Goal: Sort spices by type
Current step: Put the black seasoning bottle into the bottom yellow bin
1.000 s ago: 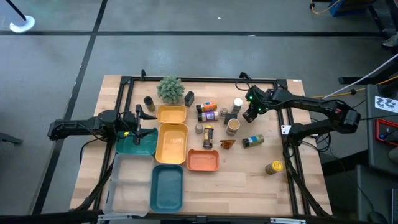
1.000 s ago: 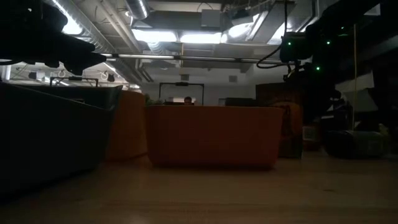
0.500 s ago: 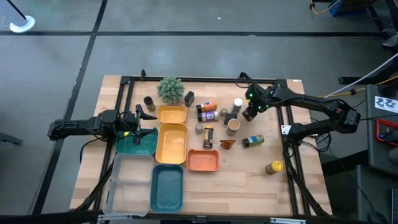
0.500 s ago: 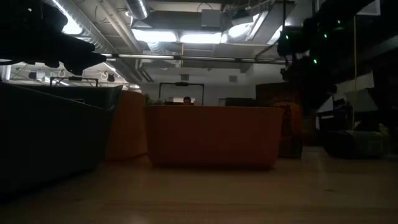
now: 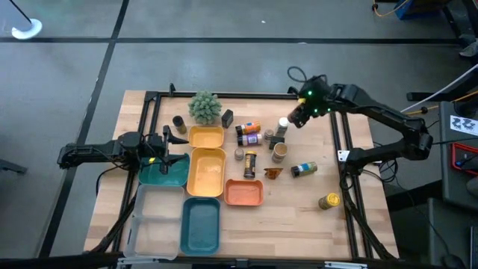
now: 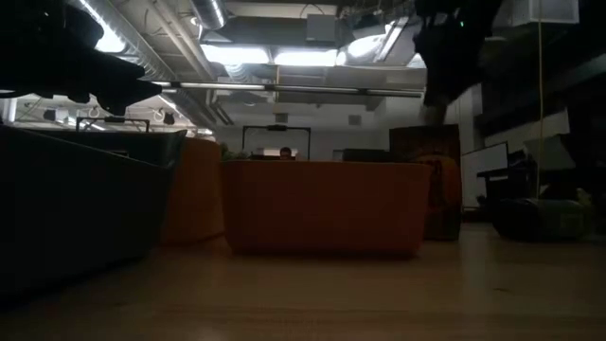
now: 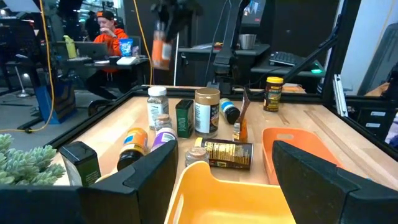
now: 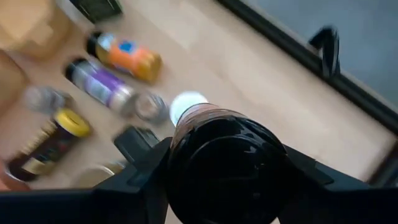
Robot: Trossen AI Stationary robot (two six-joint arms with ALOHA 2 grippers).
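My right gripper hangs high over the table's far right part, shut on a spice jar with a dark cap; the left wrist view shows that jar blurred in the air. Below it stand or lie other spices: a white-capped jar, an orange bottle, a purple one, a tan-lidded jar and a yellow-capped jar. My left gripper waits open and level at the table's left, over a dark green tray. My right gripper pinches the jar between its two fingers, one on each side just under the dark cap, whose top faces the wrist camera and hides the place of contact. The fingers slant down from the far right. The jar hangs lifted clear of the table.
Two yellow trays, an orange tray, a teal tray and a clear one fill the table's left and middle. A fuzzy green plant stands at the far edge. A black rail frames the table. A person sits in the room beyond.
My right gripper has risen well above the table and tipped further down, its fingers staying shut on the dark-capped jar, which has been lifted clear above the other spices. The rise quickened in the last half second.
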